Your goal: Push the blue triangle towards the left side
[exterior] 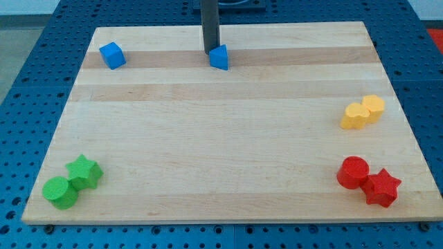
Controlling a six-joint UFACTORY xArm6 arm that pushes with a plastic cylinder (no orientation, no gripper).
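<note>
The blue triangle sits near the view's top, about the middle of the wooden board. My tip is just to the triangle's upper left, touching or almost touching it. The dark rod rises straight up out of the view's top. A blue cube lies at the view's top left, well to the left of the triangle.
A green star and a green cylinder sit at the bottom left. A yellow pair of blocks lies at the right edge. A red cylinder and a red star sit at the bottom right.
</note>
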